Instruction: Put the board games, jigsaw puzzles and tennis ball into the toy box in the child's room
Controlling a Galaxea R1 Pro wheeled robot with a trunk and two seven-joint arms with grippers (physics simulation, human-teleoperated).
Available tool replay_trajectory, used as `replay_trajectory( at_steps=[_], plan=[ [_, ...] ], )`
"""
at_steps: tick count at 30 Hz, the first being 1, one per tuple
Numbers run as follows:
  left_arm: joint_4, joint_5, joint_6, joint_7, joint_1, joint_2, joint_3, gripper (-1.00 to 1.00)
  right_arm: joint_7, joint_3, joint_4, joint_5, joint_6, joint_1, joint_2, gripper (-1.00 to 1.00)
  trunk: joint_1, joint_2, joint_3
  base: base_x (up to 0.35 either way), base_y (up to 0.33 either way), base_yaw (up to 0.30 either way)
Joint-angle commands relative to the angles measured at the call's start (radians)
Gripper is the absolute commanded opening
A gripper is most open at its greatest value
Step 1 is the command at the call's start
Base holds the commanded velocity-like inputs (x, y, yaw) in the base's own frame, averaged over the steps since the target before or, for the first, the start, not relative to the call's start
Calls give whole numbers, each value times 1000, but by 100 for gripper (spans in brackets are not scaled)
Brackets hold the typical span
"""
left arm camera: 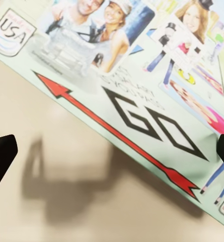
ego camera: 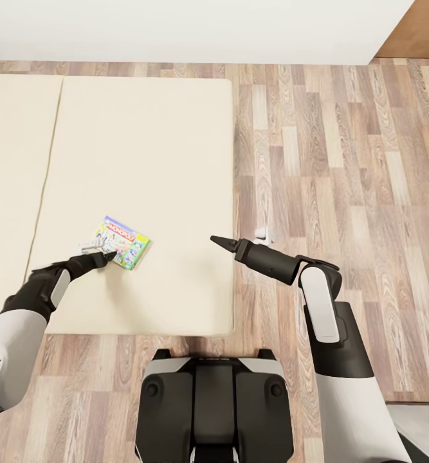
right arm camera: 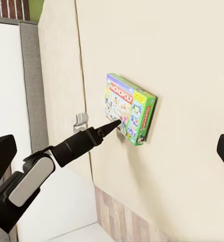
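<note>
The Monopoly box (ego camera: 122, 242) lies flat on the bed (ego camera: 175, 161), toward its near left part. The left claw (ego camera: 108, 256) sits at the box's near edge; the right claw (ego camera: 219, 242) hovers over the bed's right edge, well apart.

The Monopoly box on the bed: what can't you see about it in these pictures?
- Monopoly box, head view: its near edge is covered by the left hand, so any grip is unclear.
- Left wrist view: the box runs off the picture's edges.
- Right wrist view: the small print is too small to read.
</note>
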Motion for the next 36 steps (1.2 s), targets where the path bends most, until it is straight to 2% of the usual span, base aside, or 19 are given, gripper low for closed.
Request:
replay_trajectory(
  at_steps=[1,11,17,36],
  plan=[
    [10,-12,5,51,0,-7,10,100,10,-1,0,11,4,-1,1,100,3,-1,-3,0,0,0],
    [-6,-12,7,38,0,-7,10,100,10,-1,1,11,4,-1,1,100,3,-1,-8,0,0,0],
    [-16,-12,8,8,0,-8,8,100,10,-1,1,10,-6,-1,1,100,3,-1,-8,0,0,0],
    [-35,-12,14,-3,0,-8,6,100,10,-1,1,9,-10,-1,1,100,3,-1,-8,0,-94,0]
  ],
)
